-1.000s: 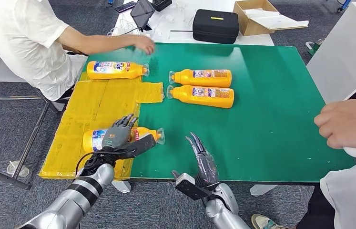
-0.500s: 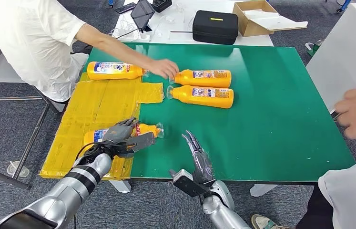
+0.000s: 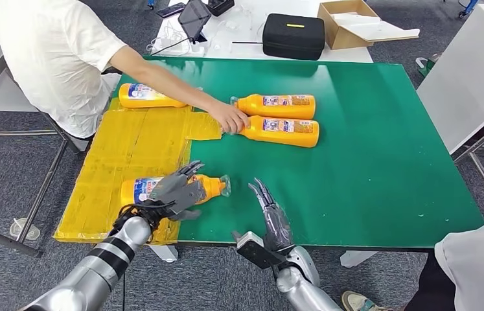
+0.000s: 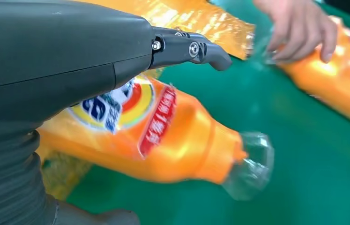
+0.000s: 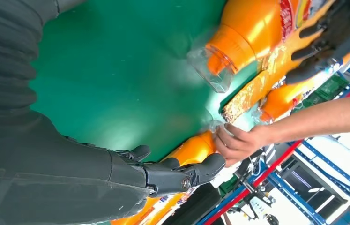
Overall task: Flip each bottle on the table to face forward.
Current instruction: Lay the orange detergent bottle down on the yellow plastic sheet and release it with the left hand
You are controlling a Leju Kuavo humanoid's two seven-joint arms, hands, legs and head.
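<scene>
My left robot hand point(image 3: 177, 192) lies over the nearest bottle point(image 3: 210, 187), fingers together and reaching past its far side; from the wrist camera the thumb sits over the green on the near side, clear of the bottle, but I cannot tell whether the fingers actually clasp the body or only rest on it. That bottle lies on its side at the near edge of the counter point(image 3: 381, 149), half on the yellow taped sheet point(image 3: 129, 146) and half on the green, its clear cap point(image 3: 225, 185) pointing toward my right robot hand point(image 3: 273, 217). The right robot hand hovers open and empty just beside the cap, fingers straight and together, touching nothing. My worry is the roll: the bottle is smooth and round, so if I turn it with a loose hold it could slip out, spin past face-forward, or roll off the near edge. The crinkled sheet edge under it may also snag the turn. Farther out, a person's hand point(image 3: 229, 118) rests at the caps of the two bottles point(image 3: 281, 116) lying side by side mid-counter, and a fourth bottle point(image 3: 145, 95) lies at the far left by the person's arm. If I reach out there now, I risk a collision with that hand.
</scene>
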